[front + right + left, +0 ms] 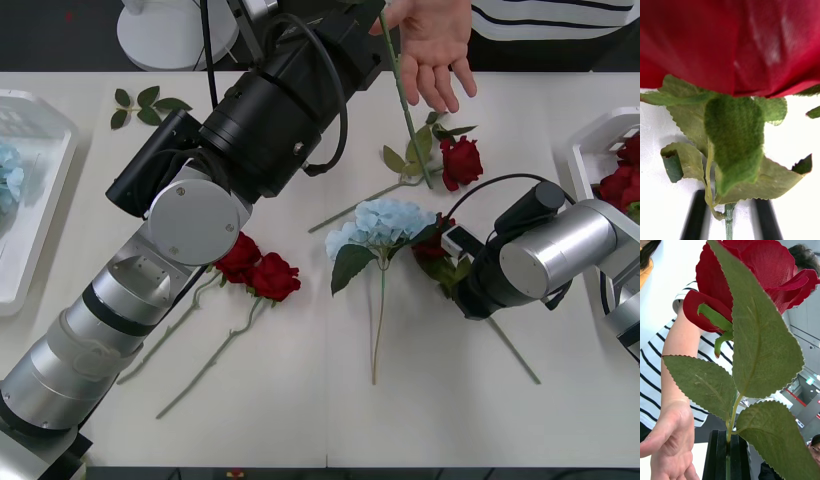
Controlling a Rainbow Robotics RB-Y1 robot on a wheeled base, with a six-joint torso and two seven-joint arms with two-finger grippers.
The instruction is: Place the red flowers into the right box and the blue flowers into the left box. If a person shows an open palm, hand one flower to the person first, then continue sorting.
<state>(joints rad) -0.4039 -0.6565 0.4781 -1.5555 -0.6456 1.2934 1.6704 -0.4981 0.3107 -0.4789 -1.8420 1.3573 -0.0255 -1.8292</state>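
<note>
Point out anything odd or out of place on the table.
One thing stands out: a loose green leaf sprig lies by itself near the table's far edge, attached to no flower. The red roses and the blue hydrangea lie unsorted but intact.

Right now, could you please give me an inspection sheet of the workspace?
Surface: white table, flowers scattered over its middle.
Job's things: left box holds a blue flower; right box holds red roses. On the table lie a second blue flower, a pair of roses and a far rose. An open palm waits at the far edge.
Clutter: loose leaf sprig.
Hands: left hand is shut on a raised rose beside the palm; right hand is open astride the stem of a lying rose.
Cables: black loops on left arm and right arm.
Surroundings: white stand behind the table.
</note>
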